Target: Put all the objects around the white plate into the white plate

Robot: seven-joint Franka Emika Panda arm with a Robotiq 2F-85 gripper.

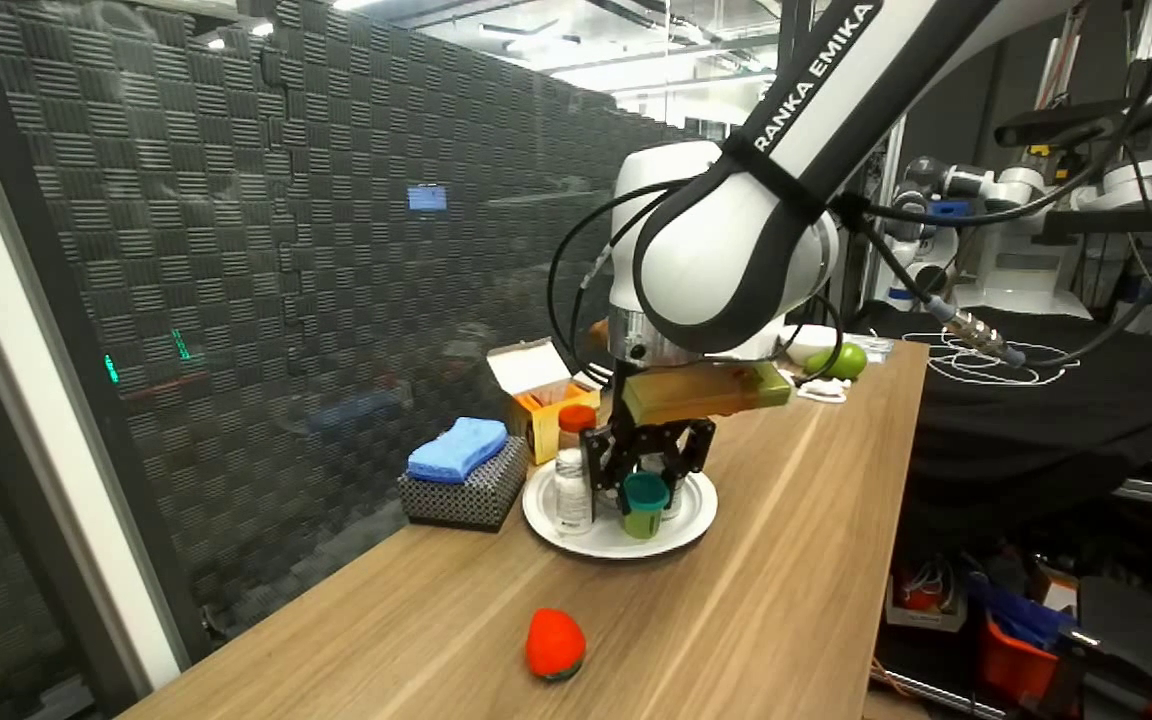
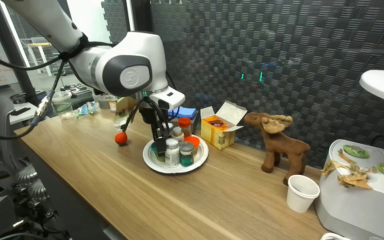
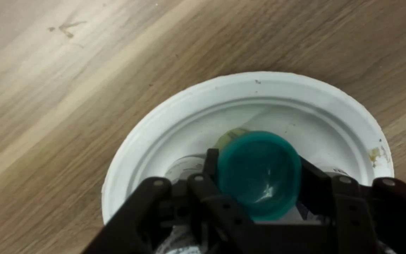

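My gripper [image 1: 648, 485] points down over the white plate [image 1: 626, 548] and is shut on a green tub with a teal lid [image 1: 644, 518]. In the wrist view both fingers press the sides of the teal lid [image 3: 259, 176]. The tub is upright, at or just above the plate's surface. Also on the plate are a white pill bottle [image 2: 172, 156], a teal jar with a grey lid [image 2: 187, 156], an orange-lidded tub [image 2: 193, 143] and a small bottle [image 2: 178, 133]. A red-lidded bottle [image 2: 184, 124] stands at its back. A red strawberry [image 1: 556, 643] lies on the table off the plate.
A blue sponge [image 1: 458, 450] lies on a dark mesh box [image 1: 471, 495] beside the plate. An open yellow box [image 2: 219, 131] stands behind. A plush moose [image 2: 283, 146], white cups [image 2: 302, 195] and a grey appliance [image 2: 352, 200] stand farther along. A green fruit [image 1: 841, 360] is behind the arm.
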